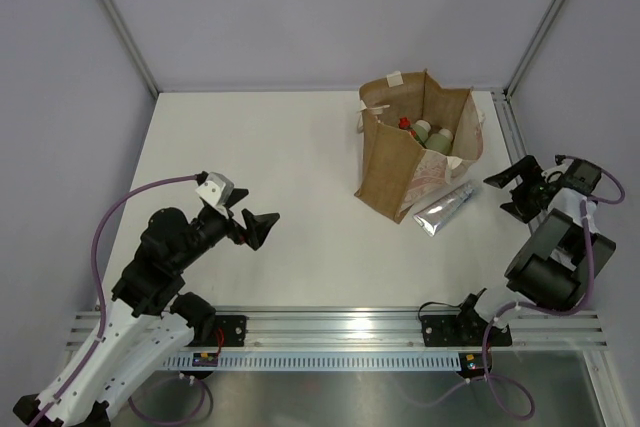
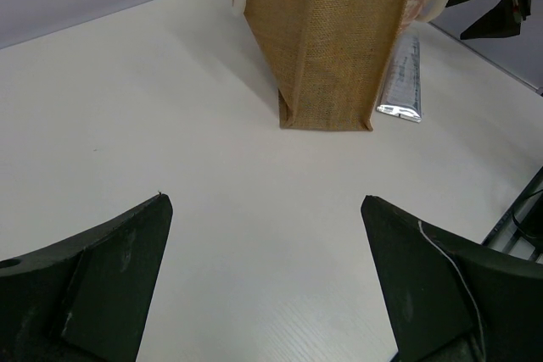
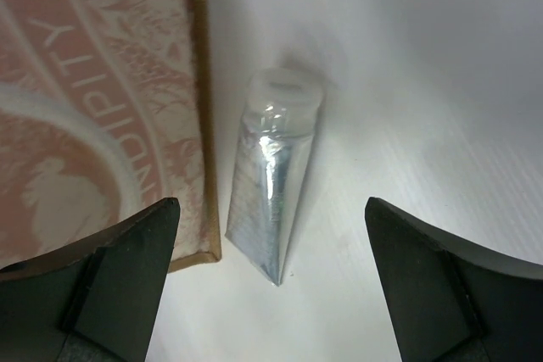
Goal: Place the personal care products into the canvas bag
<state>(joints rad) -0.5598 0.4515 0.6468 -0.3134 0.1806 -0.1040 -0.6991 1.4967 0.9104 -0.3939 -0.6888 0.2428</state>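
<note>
White surface (image 1: pixel 280 177) is carrying two things directly. Canvas bag (image 1: pixel 400 162) is standing upright on the far right part, open top facing up. Silver tube (image 1: pixel 445 209) is lying flat just beside the bag's pink printed side, its flat crimped end pointing toward the near edge.

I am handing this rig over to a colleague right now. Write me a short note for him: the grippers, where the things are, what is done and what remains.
Left gripper: open, empty, over the bare table, away from the bag.
Right gripper: open, empty, pointed at the silver tube.
Canvas bag: upright, at the far right of the table.
Done: a red-capped bottle and two pale bottles are inside the bag.
Left: the silver tube lies on the table beside the bag's printed side. It looks like the only product outside, so it goes in next.
</note>
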